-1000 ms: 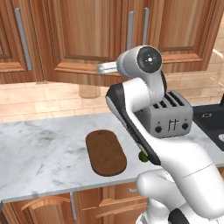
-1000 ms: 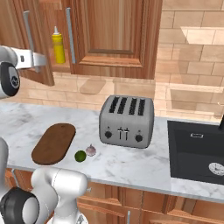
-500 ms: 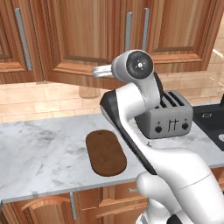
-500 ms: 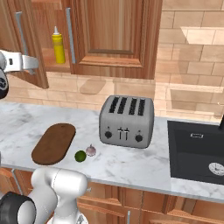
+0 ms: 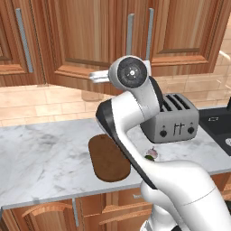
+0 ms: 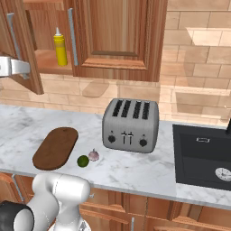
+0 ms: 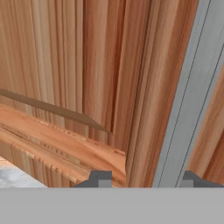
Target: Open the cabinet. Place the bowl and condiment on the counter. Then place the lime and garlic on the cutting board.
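Note:
The cabinet has its left door swung partly out, and the yellow condiment stands on the shelf behind it. My gripper is open, its fingertips astride that door's grey bar handle, without pinching it. In the right base view the gripper sits low at the door's edge. On the counter lie the dark cutting board, the lime and the garlic beside it. In the left base view the cutting board and the garlic flank my arm. The bowl is hidden.
A silver four-slot toaster stands on the counter right of the garlic. A black sink is set in at the far right. The cabinet's right door is shut. Low cabinets run under the counter.
The hand has drawn back and to the left with the handle between its fingers. The left cabinet door has swung further open.

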Robot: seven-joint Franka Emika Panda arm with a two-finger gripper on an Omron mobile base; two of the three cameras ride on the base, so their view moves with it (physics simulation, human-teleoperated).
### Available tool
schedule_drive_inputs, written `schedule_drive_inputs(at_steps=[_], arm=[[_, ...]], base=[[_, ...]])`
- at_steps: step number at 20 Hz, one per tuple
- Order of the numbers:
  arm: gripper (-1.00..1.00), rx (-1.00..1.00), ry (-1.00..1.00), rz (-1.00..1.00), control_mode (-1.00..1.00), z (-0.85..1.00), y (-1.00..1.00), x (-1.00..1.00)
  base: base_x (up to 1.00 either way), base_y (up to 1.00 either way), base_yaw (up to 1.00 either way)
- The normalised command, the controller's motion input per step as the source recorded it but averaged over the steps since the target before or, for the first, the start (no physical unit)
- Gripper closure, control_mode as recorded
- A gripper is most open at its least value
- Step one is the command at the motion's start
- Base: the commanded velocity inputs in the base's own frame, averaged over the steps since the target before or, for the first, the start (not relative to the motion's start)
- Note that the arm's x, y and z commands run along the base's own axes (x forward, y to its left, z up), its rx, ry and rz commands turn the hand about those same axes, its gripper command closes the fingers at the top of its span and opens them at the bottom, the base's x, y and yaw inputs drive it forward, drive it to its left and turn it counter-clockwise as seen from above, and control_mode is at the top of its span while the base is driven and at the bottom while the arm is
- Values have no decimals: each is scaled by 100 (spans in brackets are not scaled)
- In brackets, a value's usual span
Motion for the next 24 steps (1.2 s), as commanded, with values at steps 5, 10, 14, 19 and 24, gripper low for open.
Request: schedule_drive_inputs(at_steps=[5, 10, 14, 19, 24], arm=[[100, 0, 0, -4, -100, -52, 100, 0], [100, 0, 0, -3, -100, -54, 100, 0], [100, 0, 0, 0, -100, -54, 100, 0], [100, 0, 0, 0, -100, -56, 100, 0], [-100, 1, 3, 0, -100, -51, 100, 2]], base=[[0, 0, 0], [0, 0, 0], [0, 0, 0], [0, 0, 0], [0, 0, 0]])
